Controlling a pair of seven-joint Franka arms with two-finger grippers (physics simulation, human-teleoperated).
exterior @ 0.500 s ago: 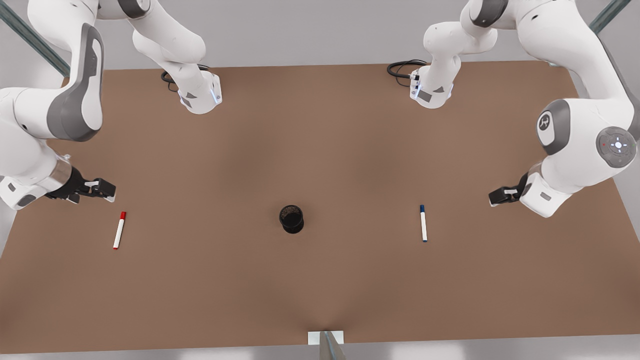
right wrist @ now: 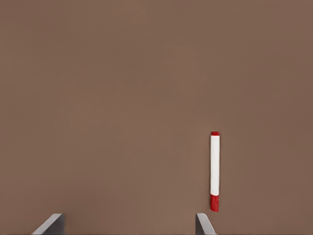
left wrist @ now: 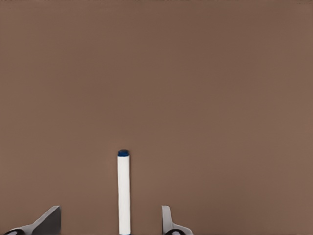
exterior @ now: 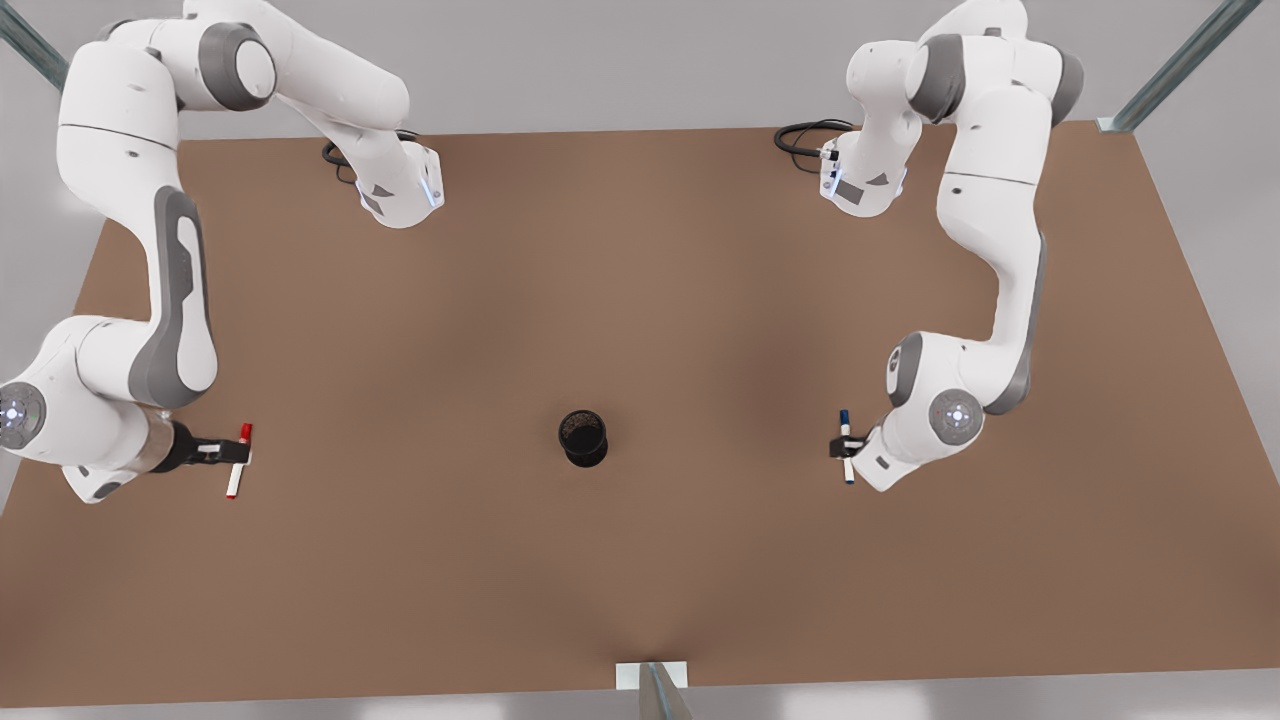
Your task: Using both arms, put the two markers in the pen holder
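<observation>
Here we see the blue marker (left wrist: 123, 193) lying flat on the brown worktop (exterior: 640, 560), between the spread jaws of the left gripper (exterior: 845, 447) at the front view's right, with neither finger touching it. The right gripper (exterior: 237, 456), at the front view's left, hangs over the red marker (exterior: 238, 459); its jaws stand wide, holding nothing. The pen holder (exterior: 583, 437) stands upright between them, well apart from both.
</observation>
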